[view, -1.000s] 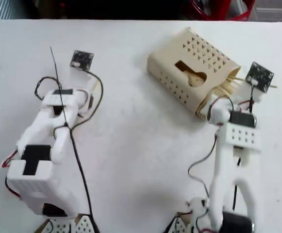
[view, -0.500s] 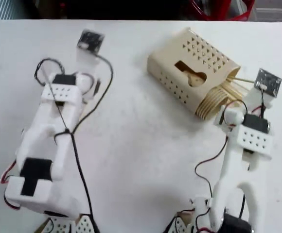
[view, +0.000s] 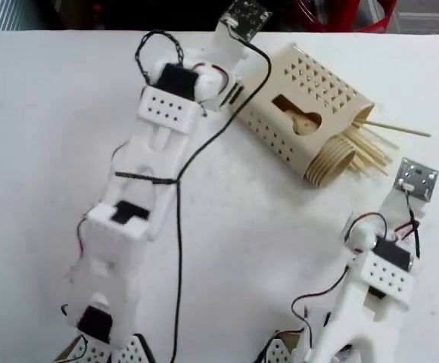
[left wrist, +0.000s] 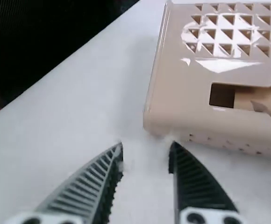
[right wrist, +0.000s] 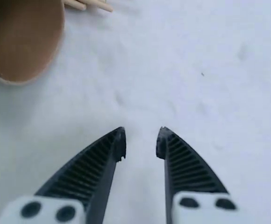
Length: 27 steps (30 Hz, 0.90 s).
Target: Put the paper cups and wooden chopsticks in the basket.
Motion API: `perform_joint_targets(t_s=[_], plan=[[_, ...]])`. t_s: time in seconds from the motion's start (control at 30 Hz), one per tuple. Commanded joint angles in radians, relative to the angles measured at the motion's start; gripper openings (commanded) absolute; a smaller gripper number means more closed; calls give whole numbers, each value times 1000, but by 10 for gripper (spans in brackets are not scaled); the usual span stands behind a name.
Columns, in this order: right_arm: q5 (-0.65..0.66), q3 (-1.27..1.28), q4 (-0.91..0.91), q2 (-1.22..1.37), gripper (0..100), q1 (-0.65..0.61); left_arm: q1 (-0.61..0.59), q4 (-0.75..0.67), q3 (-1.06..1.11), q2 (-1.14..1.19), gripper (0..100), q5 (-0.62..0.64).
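With the basket (view: 310,94) lying on its side, paper cups (view: 331,162) and wooden chopsticks (view: 371,147) poking from its mouth, we are hovering our left gripper (left wrist: 146,150), slightly parted, beside its closed-end corner and our right gripper (right wrist: 140,140), also parted, over the table (right wrist: 196,70) nearby, likely needing to right the basket without spilling.

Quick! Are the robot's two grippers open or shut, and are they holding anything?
Left gripper: open, holding nothing, close to the basket.
Right gripper: open, holding nothing.
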Motion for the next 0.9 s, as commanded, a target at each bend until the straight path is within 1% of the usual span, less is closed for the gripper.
perform_joint_targets(t_s=[0.0, 0.13, 0.23, 0.33, 0.4, 0.53, 0.63, 0.77, 0.87], plan=[[58, 92, -87, -88, 117, 12, 12, -3, -423, 252, 225, -8], [81, 161, -120, -156, 119, 12, 2, -40, -617, 426, 229, -8], [77, 180, -119, -188, 119, -1, -4, -64, -690, 470, 244, -9], [80, 198, -119, -214, 119, -13, -31, -126, -669, 466, 239, 9], [78, 203, -117, -226, 119, -18, -36, -196, -646, 476, 221, 23], [80, 204, -113, -231, 119, -31, -27, -310, -557, 506, 217, -5], [83, 207, -113, -231, 119, -28, -31, -330, -479, 510, 218, -21], [83, 212, -116, -236, 119, -31, -33, -350, -422, 512, 218, -92], [83, 212, -114, -236, 119, -30, -48, -367, -393, 513, 216, -94]])
